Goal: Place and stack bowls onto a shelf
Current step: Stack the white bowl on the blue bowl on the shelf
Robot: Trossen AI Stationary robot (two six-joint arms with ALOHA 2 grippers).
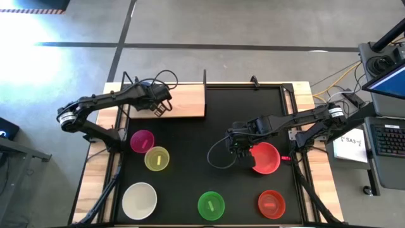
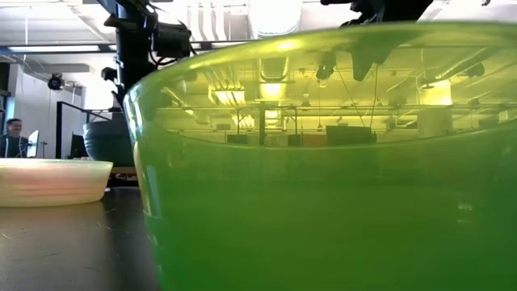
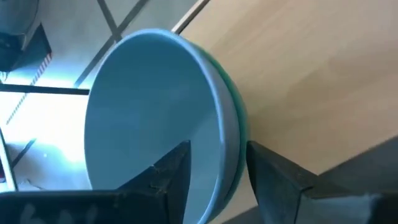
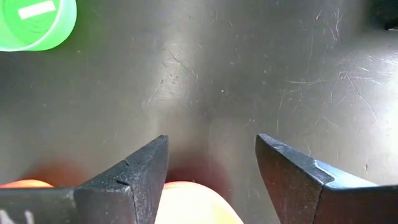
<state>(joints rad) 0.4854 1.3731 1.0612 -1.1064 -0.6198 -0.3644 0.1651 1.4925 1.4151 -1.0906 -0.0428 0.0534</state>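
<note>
A blue-grey bowl (image 3: 149, 118) sits nested in a teal bowl (image 3: 238, 124) on the light wooden shelf (image 1: 186, 101) at the table's far left. My left gripper (image 1: 159, 109) (image 3: 217, 149) is open at this stack's rim. My right gripper (image 1: 240, 151) (image 4: 211, 140) is open over the black table, at the left edge of a red-pink bowl (image 1: 266, 158), whose rim (image 4: 186, 202) shows between its fingers. Magenta (image 1: 142, 140), yellow (image 1: 157, 158), cream white (image 1: 139, 199), green (image 1: 211, 204) and red (image 1: 271, 202) bowls stand on the table. My left gripper stands astride the rim (image 3: 227, 155) of the nested bowls, one finger (image 3: 171, 177) inside the blue-grey bowl and the other (image 3: 280, 180) outside the teal one. Whether either finger touches the bowls I cannot tell.
The right half of the shelf board (image 3: 311, 74) is bare wood. The green bowl (image 2: 323, 162) fills most of the low view, with the cream bowl (image 2: 48, 182) to its left. A laptop and papers lie beyond the table's right edge (image 1: 354, 142).
</note>
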